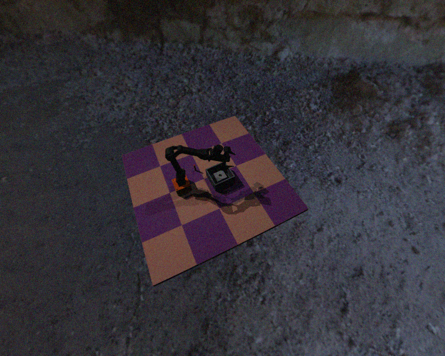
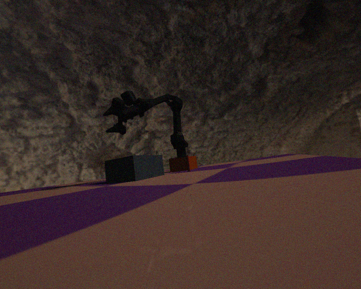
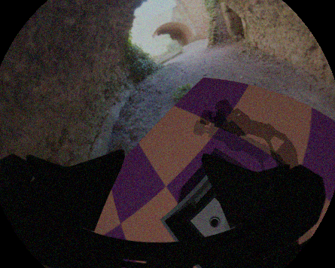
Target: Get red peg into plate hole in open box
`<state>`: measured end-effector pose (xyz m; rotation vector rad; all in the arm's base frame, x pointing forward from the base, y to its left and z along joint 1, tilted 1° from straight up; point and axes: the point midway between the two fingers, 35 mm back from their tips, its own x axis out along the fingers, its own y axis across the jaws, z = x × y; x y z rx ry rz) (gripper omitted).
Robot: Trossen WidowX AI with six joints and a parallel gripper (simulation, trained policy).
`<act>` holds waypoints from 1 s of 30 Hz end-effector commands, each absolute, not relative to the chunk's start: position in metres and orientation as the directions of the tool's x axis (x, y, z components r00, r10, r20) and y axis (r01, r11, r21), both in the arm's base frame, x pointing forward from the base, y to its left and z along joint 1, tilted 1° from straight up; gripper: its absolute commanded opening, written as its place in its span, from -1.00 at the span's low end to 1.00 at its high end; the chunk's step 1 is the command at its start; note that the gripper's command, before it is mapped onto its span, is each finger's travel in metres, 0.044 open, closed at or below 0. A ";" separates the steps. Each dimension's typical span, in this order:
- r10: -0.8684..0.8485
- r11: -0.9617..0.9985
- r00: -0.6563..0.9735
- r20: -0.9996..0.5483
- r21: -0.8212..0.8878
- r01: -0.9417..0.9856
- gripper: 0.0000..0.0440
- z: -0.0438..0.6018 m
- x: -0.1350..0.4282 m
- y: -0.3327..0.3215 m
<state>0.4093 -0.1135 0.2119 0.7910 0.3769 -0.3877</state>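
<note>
The red peg looks small and upright on the mat, between the arm's base and the box; I cannot make it out in the other views. The open grey box stands on the mat. The pale plate lies at its bottom, and its dark hole looks empty. My gripper is wide open with nothing between the fingers. It is above the box's far side, pointing sideways away from the base, with the peg behind it.
The arm's orange base stands on the purple and tan checkered mat, left of the box in the top view. The box walls rise around the plate. The arm casts a long shadow over the mat.
</note>
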 end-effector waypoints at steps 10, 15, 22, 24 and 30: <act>-0.045 0.690 0.643 -0.764 0.442 0.573 1.00 0.177 0.372 -0.003; -0.012 0.705 0.512 -0.859 0.355 0.614 1.00 0.163 0.340 0.033; -0.006 0.717 0.316 -0.949 0.216 0.662 1.00 0.148 0.289 0.070; -0.012 0.719 0.260 -0.965 0.172 0.673 1.00 0.144 0.274 0.078; -0.048 0.721 0.103 -0.994 0.037 0.692 1.00 0.134 0.232 0.097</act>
